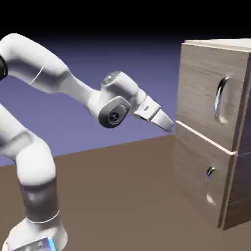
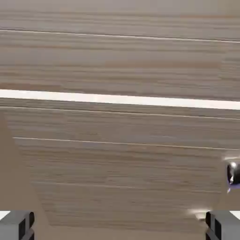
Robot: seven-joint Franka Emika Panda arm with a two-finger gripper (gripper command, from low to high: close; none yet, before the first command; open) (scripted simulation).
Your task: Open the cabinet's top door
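The cabinet [image 1: 211, 132] stands at the exterior view's right, on the brown tabletop [image 1: 122, 196]. It has 2 front panels, 1 above the other, with light wood grain. The top door [image 1: 201, 93] is the upper and taller of the 2, and it is closed. Its handle [image 1: 218, 99] is long, curved and silver, and it is upright near the door's edge at the exterior view's right. The lower panel [image 1: 196, 176] has a smaller metal handle [image 1: 211, 171]. A bright strip [image 1: 205, 138] runs between the 2 panels.

The arm [image 1: 44, 68] reaches from the exterior view's left toward the cabinet. The tool [image 1: 168, 128] points down at a slant and is near the front of the cabinet, about as high as the bright strip. It is well apart from the top door's handle. The tool is released: in the hand view its 2 fingertips [image 2: 24, 226] stand wide apart, and they hold nothing. In the same view the wood grain and the bright strip cross the picture, and a part of the smaller handle shows at the right edge.
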